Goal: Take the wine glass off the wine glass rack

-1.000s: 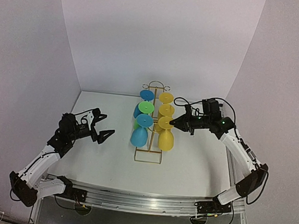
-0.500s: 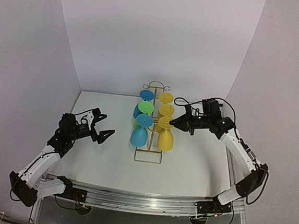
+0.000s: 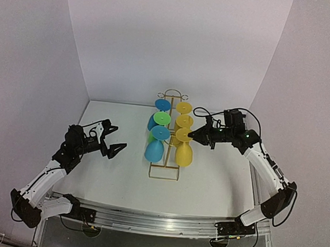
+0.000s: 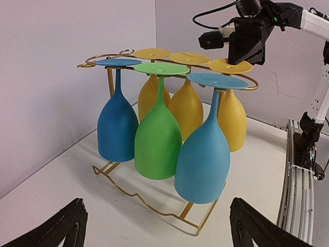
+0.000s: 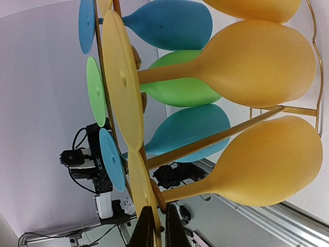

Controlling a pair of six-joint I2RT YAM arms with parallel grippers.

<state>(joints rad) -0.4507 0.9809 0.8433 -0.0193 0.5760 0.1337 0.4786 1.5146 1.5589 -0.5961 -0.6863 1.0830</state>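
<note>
- The left hand (image 3: 117, 138) hovers over the table (image 3: 108, 176) on the near left. Its fingers are spread wide and hold nothing.
- It points at the rack (image 5: 216, 137) and is well apart from it. The rack stands upright in the middle of the table.
- The near yellow glass (image 3: 183, 154) hangs upside down in the rack's front right slot. Its foot rests on the top rails and its bowl points down, clear of the table.
- The right hand (image 3: 191, 135) reaches in from the right at the height of the rack's top. Its fingers are pressed almost together, pinching the edge of that glass's flat foot.
- The right wrist view shows the thin yellow disc running between the two dark fingertips, and the glass's stem lies just beside a gold rail.
- A light blue glass (image 3: 154, 150) hangs just to the left of the near yellow glass, in the front left slot.
- Behind them, a green glass (image 3: 162, 118) hangs on the left and a second yellow glass (image 3: 183, 122) on the right.
- In the farthest pair of slots, a dark blue glass (image 3: 162, 105) hangs on the left and a third yellow glass (image 3: 183, 108) on the right.
</note>
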